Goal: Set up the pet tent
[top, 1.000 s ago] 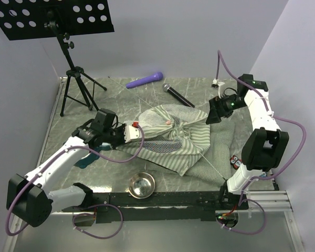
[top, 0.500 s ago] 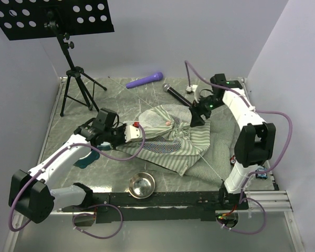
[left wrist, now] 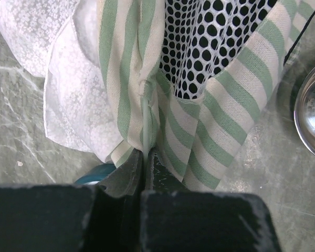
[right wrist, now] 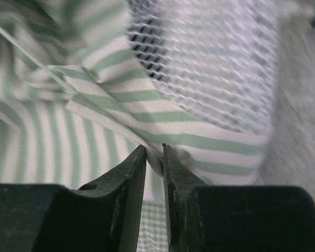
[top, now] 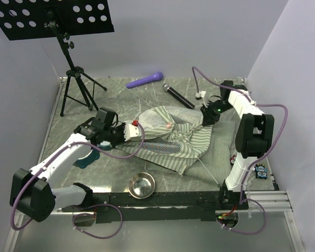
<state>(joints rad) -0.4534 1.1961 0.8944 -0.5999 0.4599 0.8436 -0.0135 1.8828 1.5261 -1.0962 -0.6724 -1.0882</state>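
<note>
The pet tent (top: 173, 139) lies collapsed in a heap of green-and-white stripes and white mesh in the middle of the table. Its grey-green checked mat (top: 220, 144) spreads out to the right. My left gripper (top: 127, 134) is at the tent's left edge. In the left wrist view it (left wrist: 146, 153) is shut on a striped seam (left wrist: 144, 105). My right gripper (top: 203, 119) sits at the tent's upper right edge. In the right wrist view it (right wrist: 155, 149) has its jaws nearly together, pinching a fold of striped fabric (right wrist: 163, 157).
A steel bowl (top: 142, 185) stands near the front edge. A teal bowl holder (top: 86, 161) shows under my left arm. A microphone (top: 178, 96) and a purple cylinder (top: 145, 80) lie at the back. A music stand tripod (top: 73, 86) stands at back left.
My right arm came down at the tent's upper right edge, and its jaws closed on a striped fold. The left arm has held still.
</note>
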